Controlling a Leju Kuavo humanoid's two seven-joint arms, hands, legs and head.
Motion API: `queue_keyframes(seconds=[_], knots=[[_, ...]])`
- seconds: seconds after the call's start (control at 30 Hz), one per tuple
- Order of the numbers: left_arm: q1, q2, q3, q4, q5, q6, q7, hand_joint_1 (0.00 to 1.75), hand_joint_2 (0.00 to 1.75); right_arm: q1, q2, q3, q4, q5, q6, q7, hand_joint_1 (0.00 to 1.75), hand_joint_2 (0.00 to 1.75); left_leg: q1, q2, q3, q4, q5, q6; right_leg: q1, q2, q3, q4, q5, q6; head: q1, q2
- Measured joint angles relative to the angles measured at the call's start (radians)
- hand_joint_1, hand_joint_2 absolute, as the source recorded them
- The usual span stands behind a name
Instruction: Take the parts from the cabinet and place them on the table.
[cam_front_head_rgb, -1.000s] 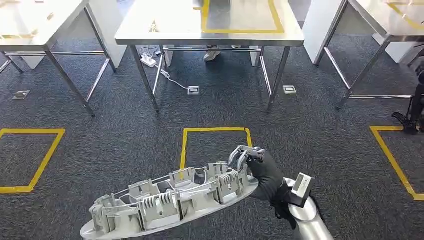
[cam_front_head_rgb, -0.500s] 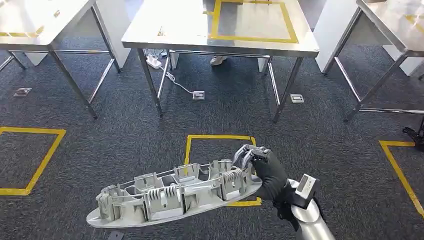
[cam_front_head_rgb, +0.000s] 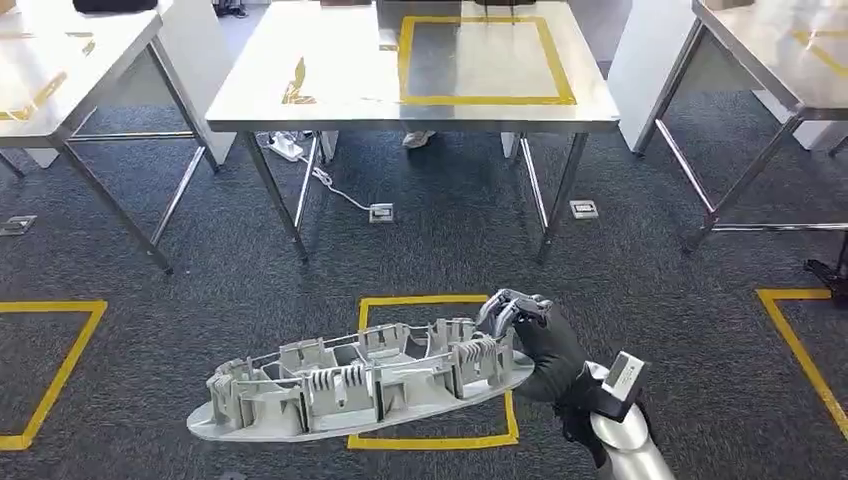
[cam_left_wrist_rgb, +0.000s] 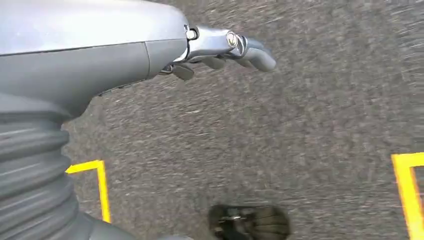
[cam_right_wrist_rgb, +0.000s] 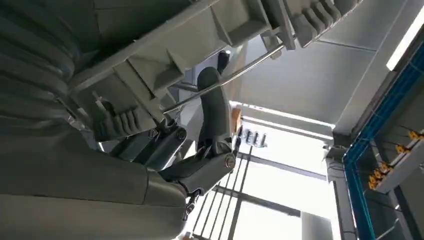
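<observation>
— What is the biggest thing you can see?

— The dark grey carpet floor (cam_front_head_rgb: 640, 250), with squares of yellow tape (cam_front_head_rgb: 432, 370) stuck on it. Next comes the shiny steel table (cam_front_head_rgb: 330, 80) straight ahead. It has a yellow tape square on its top too. There are more steel tables (cam_front_head_rgb: 60, 60) off to each side.

— And the part?

— It is a long, flat, pale grey metal part (cam_front_head_rgb: 360, 385) with lots of little ribs and walls standing up on it. It is up in the air above the floor, over the near yellow square and well apart from the table. It lies almost flat. Its long way runs side to side, one end pointing to the robot's left and the other end to its right.

— Who has it?

— The robot's right hand (cam_front_head_rgb: 535, 340), in a black glove. It is at the right end of the part, with its fingers (cam_front_head_rgb: 510, 305) curled over the far edge. In the right wrist view a dark finger (cam_right_wrist_rgb: 215, 115) hooks past a thin rod on the part.

— What about the other hand?

— The left hand (cam_left_wrist_rgb: 220, 50) hangs over the carpet with nothing in it. Its fingers lie close together, nearly straight.
</observation>
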Motion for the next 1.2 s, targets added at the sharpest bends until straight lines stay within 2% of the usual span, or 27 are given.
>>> queue_keyframes(seconds=[0.07, 0.1, 0.17, 0.23, 0.3, 0.33, 0.37, 0.4, 0.43, 0.47, 0.5, 0.53, 0.57, 0.6, 0.63, 0.67, 0.73, 0.77, 0.83, 0.87, 0.9, 0.93, 0.97, 1.03, 1.1, 1.17, 1.2], knots=[[-0.002, 0.0, 0.0, 0.0, -0.003, -0.002, 0.0, 0.0, 1.75, 0.006, -0.002, -0.004, -0.008, -0.001, 0.003, 0.0, 1.75, 1.75, -0.004, 0.003, 0.015, 0.003, -0.014, 0.015, 0.004, 0.005, 0.016, -0.002, -0.031, 0.014, 0.0, 0.0], [-0.002, 0.0, 0.0, -0.001, -0.004, -0.002, 0.0, 0.0, 1.75, 0.009, -0.003, -0.008, -0.016, 0.001, 0.005, 0.001, 1.75, 1.75, 0.001, 0.0, 0.019, -0.006, 0.0, 0.026, 0.005, 0.005, 0.029, 0.015, -0.02, 0.021, -0.001, 0.0], [-0.005, -0.004, 0.0, -0.001, -0.01, -0.003, 0.0, 0.0, 1.75, 0.014, -0.006, -0.017, -0.025, 0.002, 0.007, 0.0, 1.75, 1.75, 0.005, -0.002, 0.046, -0.006, -0.003, 0.041, 0.004, 0.001, 0.02, 0.05, -0.014, 0.03, 0.003, 0.0], [-0.007, -0.003, 0.0, -0.002, -0.013, -0.003, -0.003, 0.0, 1.75, 0.023, -0.007, -0.022, -0.04, 0.005, 0.009, -0.001, 1.75, 1.75, 0.005, -0.002, 0.064, -0.008, -0.019, 0.05, 0.002, -0.003, -0.062, 0.178, -0.012, 0.042, 0.011, 0.0], [-0.007, -0.003, 0.0, -0.002, -0.016, -0.003, -0.003, 0.0, 1.75, 0.037, -0.011, -0.027, -0.043, 0.007, 0.008, 0.0, 1.75, 1.75, 0.005, -0.002, 0.081, -0.01, -0.039, 0.051, -0.003, -0.004, -0.166, 0.293, -0.083, 0.05, 0.012, 0.0], [-0.006, -0.003, 0.0, -0.002, -0.018, -0.003, -0.003, 0.0, 1.75, 0.045, -0.013, -0.03, -0.046, 0.01, 0.008, 0.0, 1.75, 1.75, 0.005, -0.004, 0.092, -0.01, -0.049, 0.051, -0.004, -0.004, -0.203, 0.316, -0.12, 0.052, 0.013, 0.0], [-0.005, -0.003, 0.0, -0.002, -0.019, -0.003, -0.003, 0.0, 1.75, 0.05, -0.014, -0.032, -0.047, 0.011, 0.008, 0.001, 1.75, 1.75, 0.005, -0.005, 0.106, -0.01, -0.062, 0.05, -0.005, -0.005, -0.225, 0.308, -0.134, 0.051, 0.015, 0.0], [-0.005, -0.003, 0.0, -0.002, -0.019, -0.003, -0.003, 0.0, 1.75, 0.054, -0.015, -0.035, -0.047, 0.013, 0.008, 0.001, 1.75, 1.75, 0.005, -0.006, 0.123, -0.01, -0.075, 0.049, -0.005, -0.006, -0.231, 0.271, -0.122, 0.049, 0.016, 0.0], [-0.006, -0.003, 0.0, -0.002, -0.019, -0.003, -0.003, 0.0, 1.75, 0.057, -0.016, -0.038, -0.048, 0.013, 0.008, 0.001, 1.75, 1.75, 0.004, -0.007, 0.141, -0.011, -0.089, 0.048, -0.003, -0.006, -0.225, 0.207, -0.081, 0.044, 0.016, 0.0], [-0.006, -0.004, 0.0, -0.002, -0.019, -0.003, -0.003, 0.0, 1.75, 0.06, -0.016, -0.042, -0.051, 0.013, 0.008, 0.0, 1.75, 1.75, 0.004, -0.006, 0.159, -0.012, -0.103, 0.046, -0.001, -0.006, -0.213, 0.128, -0.005, 0.037, 0.019, 0.0], [-0.003, -0.005, 0.0, -0.002, -0.019, -0.004, -0.003, 0.0, 1.75, 0.063, -0.017, -0.044, -0.051, 0.013, 0.007, 0.0, 1.75, 1.75, 0.004, -0.006, 0.16, -0.016, -0.115, 0.044, 0.004, -0.011, -0.207, 0.057, 0.1, 0.024, 0.021, 0.0], [-0.007, -0.01, 0.0, 0.001, -0.019, -0.005, -0.003, 0.0, 1.75, 0.068, -0.018, -0.048, -0.052, 0.014, 0.005, -0.001, 1.75, 1.75, 0.0, -0.008, 0.176, -0.011, -0.128, 0.037, 0.013, -0.009, -0.211, 0.024, 0.151, 0.018, 0.02, 0.0], [-0.007, -0.009, 0.0, 0.0, -0.019, -0.005, -0.003, 0.0, 1.75, 0.074, -0.018, -0.05, -0.056, 0.019, 0.004, 0.0, 1.75, 1.75, 0.0, -0.009, 0.183, -0.025, -0.141, 0.03, 0.013, -0.009, -0.2, 0.024, 0.142, 0.019, 0.024, 0.0], [-0.005, -0.008, 0.001, -0.002, -0.019, -0.005, -0.006, 0.0, 1.75, 0.077, -0.019, -0.054, -0.067, 0.026, 0.001, 0.001, 1.75, 1.75, -0.002, -0.009, 0.215, -0.028, -0.134, 0.024, 0.013, -0.006, -0.189, 0.012, 0.136, 0.015, 0.024, 0.0], [-0.006, -0.008, 0.001, -0.003, -0.019, -0.005, -0.008, 0.0, 1.75, 0.075, -0.02, -0.058, -0.071, 0.03, 0.0, 0.001, 1.75, 1.75, -0.002, -0.008, 0.215, -0.021, -0.118, 0.016, 0.01, -0.007, -0.178, 0.008, 0.128, 0.008, 0.022, 0.0], [-0.008, -0.005, 0.001, -0.004, -0.019, -0.005, -0.009, 0.0, 1.75, 0.074, -0.02, -0.062, -0.074, 0.028, 0.001, 0.0, 1.75, 1.75, -0.003, -0.009, 0.209, 0.002, -0.113, 0.01, 0.005, -0.005, -0.154, 0.004, 0.128, 0.002, 0.021, 0.0], [-0.01, -0.008, 0.001, -0.004, -0.019, -0.005, -0.01, 0.0, 1.75, 0.072, -0.021, -0.069, -0.08, 0.021, 0.01, -0.001, 1.75, 1.75, -0.002, -0.005, 0.14, 0.132, -0.086, 0.007, 0.002, -0.008, -0.12, 0.0, 0.103, -0.009, 0.016, 0.0], [-0.01, -0.008, 0.001, -0.004, -0.018, -0.005, -0.01, 0.0, 1.75, 0.071, -0.021, -0.072, -0.08, 0.022, 0.014, 0.0, 1.75, 1.75, -0.001, -0.005, 0.086, 0.2, -0.104, 0.002, 0.002, -0.008, -0.105, 0.0, 0.089, -0.011, 0.011, 0.0], [-0.004, -0.005, 0.002, -0.004, -0.014, -0.005, -0.01, 0.0, 1.75, 0.073, -0.022, -0.078, -0.08, 0.023, 0.016, 0.0, 1.75, 1.75, -0.001, -0.005, 0.005, 0.268, -0.198, -0.003, 0.002, -0.005, -0.075, 0.0, 0.061, -0.012, 0.009, 0.0], [-0.002, -0.005, 0.002, -0.004, -0.013, -0.005, -0.01, 0.0, 1.75, 0.074, -0.022, -0.082, -0.08, 0.023, 0.017, 0.001, 1.75, 1.75, -0.001, -0.005, -0.021, 0.269, -0.237, -0.003, 0.002, -0.003, -0.057, 0.0, 0.047, -0.012, 0.007, 0.0], [-0.001, -0.005, 0.004, -0.003, -0.013, -0.005, -0.01, 0.0, 1.75, 0.074, -0.023, -0.087, -0.081, 0.023, 0.017, 0.001, 1.75, 1.75, -0.001, -0.005, -0.038, 0.245, -0.253, 0.0, 0.002, -0.002, -0.035, 0.0, 0.029, -0.012, 0.006, 0.0], [0.0, -0.004, 0.007, -0.003, -0.013, -0.005, -0.01, 0.0, 1.75, 0.074, -0.023, -0.091, -0.082, 0.022, 0.017, 0.0, 1.75, 1.75, -0.001, -0.004, -0.04, 0.197, -0.233, 0.002, 0.002, -0.002, -0.012, 0.0, 0.012, -0.011, 0.005, 0.0], [0.0, -0.003, 0.008, -0.002, -0.013, -0.005, -0.01, 0.0, 1.75, 0.072, -0.023, -0.093, -0.082, 0.022, 0.018, 0.0, 1.75, 1.75, -0.001, -0.004, -0.037, 0.135, -0.179, 0.003, 0.001, -0.002, 0.01, 0.0, -0.005, -0.008, 0.005, 0.0], [0.009, -0.002, 0.015, 0.002, -0.01, -0.005, -0.009, 0.0, 1.75, 0.067, -0.023, -0.095, -0.081, 0.021, 0.019, 0.0, 1.75, 1.75, -0.003, -0.001, -0.048, 0.005, 0.047, 0.008, 0.006, -0.002, 0.036, 0.007, -0.041, 0.002, 0.003, 0.0], [0.008, 0.0, 0.019, 0.002, -0.01, -0.005, -0.006, 0.0, 1.75, 0.057, -0.023, -0.098, -0.082, 0.02, 0.024, 0.001, 1.75, 1.75, -0.009, 0.001, -0.031, 0.012, 0.04, 0.026, 0.006, 0.004, 0.055, -0.005, -0.066, 0.016, 0.006, 0.0], [0.004, 0.0, 0.021, 0.002, -0.01, -0.004, -0.007, 0.0, 1.75, 0.042, -0.023, -0.1, -0.082, 0.021, 0.026, 0.001, 1.75, 1.75, -0.007, -0.001, -0.011, 0.004, 0.03, 0.045, 0.006, 0.004, 0.056, 0.019, -0.047, 0.03, 0.005, 0.0], [0.003, -0.002, 0.024, 0.002, -0.009, -0.003, -0.008, 0.0, 1.75, 0.034, -0.023, -0.101, -0.082, 0.021, 0.027, 0.0, 1.75, 1.75, -0.003, -0.003, 0.002, -0.002, 0.023, 0.051, 0.003, 0.0, 0.034, 0.065, -0.032, 0.036, 0.007, 0.0]])
